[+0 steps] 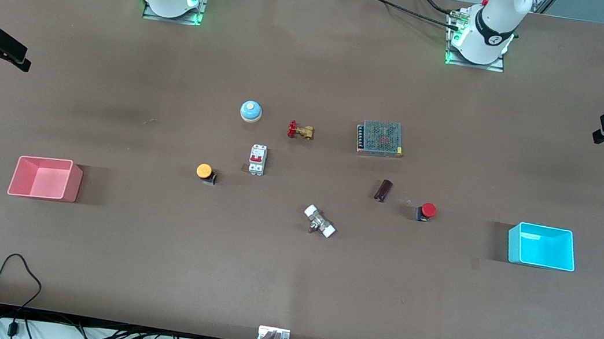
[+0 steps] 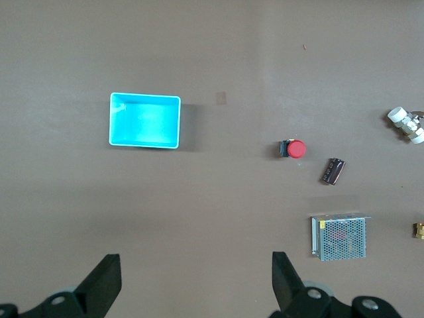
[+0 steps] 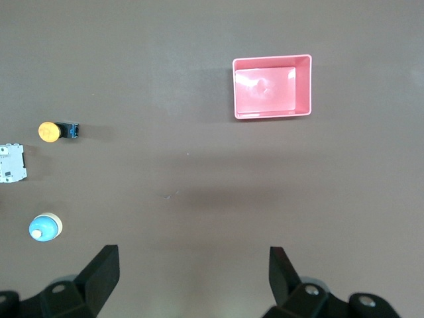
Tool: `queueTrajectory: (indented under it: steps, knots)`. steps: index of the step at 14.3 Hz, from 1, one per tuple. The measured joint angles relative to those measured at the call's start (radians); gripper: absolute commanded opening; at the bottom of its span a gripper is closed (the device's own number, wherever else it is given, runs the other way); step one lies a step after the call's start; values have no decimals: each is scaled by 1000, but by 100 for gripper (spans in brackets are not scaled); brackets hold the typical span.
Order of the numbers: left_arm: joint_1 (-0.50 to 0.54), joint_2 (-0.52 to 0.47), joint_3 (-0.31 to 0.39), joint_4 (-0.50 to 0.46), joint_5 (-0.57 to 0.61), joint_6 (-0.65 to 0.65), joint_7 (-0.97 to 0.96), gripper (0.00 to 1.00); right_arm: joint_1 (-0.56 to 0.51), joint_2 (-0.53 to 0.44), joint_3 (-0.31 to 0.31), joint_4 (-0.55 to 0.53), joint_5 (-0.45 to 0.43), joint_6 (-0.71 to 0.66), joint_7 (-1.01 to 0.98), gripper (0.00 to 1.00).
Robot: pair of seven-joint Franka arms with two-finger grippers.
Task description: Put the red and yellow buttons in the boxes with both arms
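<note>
High over the table's two ends, both grippers hang with fingers spread wide and nothing between them: the left gripper [image 2: 196, 288] looks down on bare table near the cyan box [image 2: 145, 120], and the right gripper [image 3: 193, 285] does the same near the pink box [image 3: 271, 86]. Neither is near a button, so the first step, the reach, is judged not yet begun. The red button [image 1: 426, 211] stands upright, cap facing up, and the cyan box [image 1: 541, 246] stands well apart from it at the left arm's end of the table; a dark cylinder [image 1: 384, 190] lies just beside the button, toward the middle. The yellow button [image 1: 206, 172] also stands upright, its cap facing up, with the white breaker [image 1: 257, 159] close by. Both boxes are empty. The next move probably calls for each arm to swing in toward the centre and descend over its nearer button, turning the wrist so the fingers straddle the short black body rather than the rounded cap, and on the left arm's side keeping clear of the cylinder.
</note>
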Motion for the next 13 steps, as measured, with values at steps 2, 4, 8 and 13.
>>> queueTrajectory:
  steps: [2, 4, 8, 13]
  knots:
    - [0, 0, 0, 0, 0, 0, 2, 100, 0, -1, 0, 0, 0, -13, 0, 100]
    - [0, 0, 0, 0, 0, -2, 3, 100, 0, -2, 0, 0, 0, -16, 0, 100]
    - [0, 0, 0, 0, 0, -5, 11, 100, 2, 5, 4, -12, 0, -18, 0, 100]
    - [0, 0, 0, -2, 0, -5, 14, 100, 13, 66, 8, -22, 2, 25, 1, 100]
